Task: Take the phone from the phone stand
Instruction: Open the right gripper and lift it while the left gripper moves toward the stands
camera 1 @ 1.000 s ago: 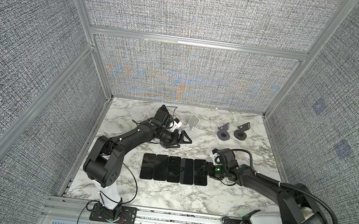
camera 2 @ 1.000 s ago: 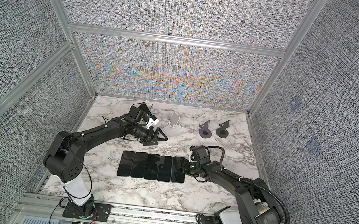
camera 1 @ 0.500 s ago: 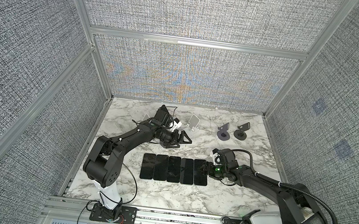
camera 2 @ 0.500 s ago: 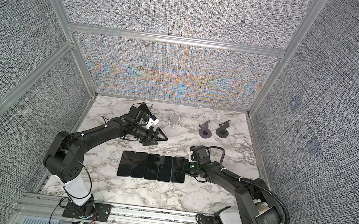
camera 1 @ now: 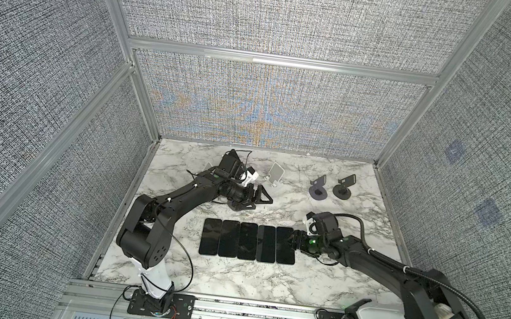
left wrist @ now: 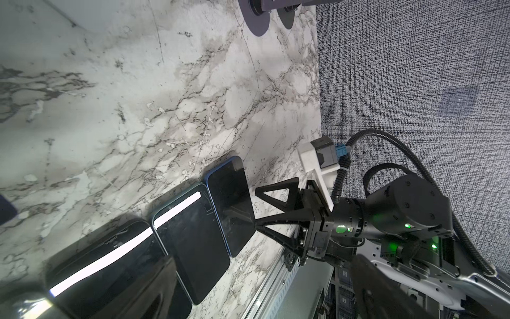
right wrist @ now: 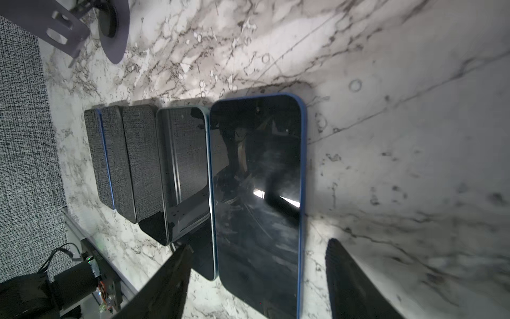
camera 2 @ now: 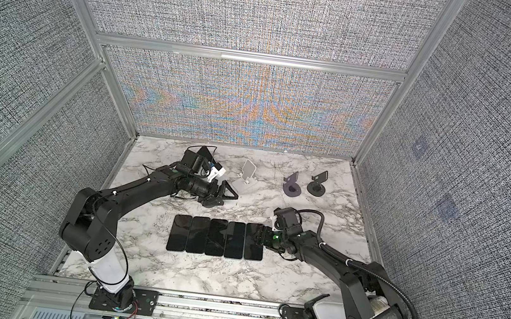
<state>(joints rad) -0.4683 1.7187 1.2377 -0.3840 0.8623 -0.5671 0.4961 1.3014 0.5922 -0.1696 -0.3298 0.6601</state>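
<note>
Several dark phones lie flat, side by side, in a row on the marble table (camera 1: 232,280). The blue-edged phone (camera 1: 285,245) (right wrist: 256,179) is the right end of that row. My right gripper (camera 1: 293,239) (right wrist: 259,279) stands open low over its near end. One finger (right wrist: 171,276) is at the right side of that phone; the other finger (right wrist: 353,281) is over bare marble, clear of the blue edge. My left gripper (camera 1: 263,202) is open and holds nothing, behind the row. The white phone stand (camera 1: 275,176), the purple stand (camera 1: 318,191) and the black stand (camera 1: 343,191) hold nothing.
Fabric walls with metal posts close in the table on three sides. A dark slab (camera 2: 200,153) and a white piece (camera 1: 209,166) sit behind my left wrist, mostly hidden. A metal rail (camera 1: 229,306) runs along the front edge.
</note>
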